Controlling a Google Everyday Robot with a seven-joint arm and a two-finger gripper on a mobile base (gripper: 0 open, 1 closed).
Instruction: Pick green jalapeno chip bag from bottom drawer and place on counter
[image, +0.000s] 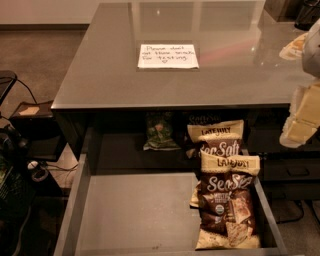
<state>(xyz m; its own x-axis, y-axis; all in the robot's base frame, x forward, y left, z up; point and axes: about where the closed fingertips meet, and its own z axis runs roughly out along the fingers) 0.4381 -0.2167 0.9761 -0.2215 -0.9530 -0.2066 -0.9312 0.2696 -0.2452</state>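
Gripper (302, 117) hangs high, up past the right wall of the bottom drawer (135, 210). I cannot tell if it is wide or closed. The green jalapeno chip bag (160, 131) stands at the back of the drawer, in the dark part, just left of the brown chip bags (225, 200). It looks light, soft and crinkly. It could slip or squash, so I think a gentle pinch on its top edge is best.

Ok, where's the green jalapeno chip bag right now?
The green jalapeno chip bag stands at the back of the bottom drawer, under the counter edge, left of the Sea Salt bags; the gripper hangs at the camera view's right edge.
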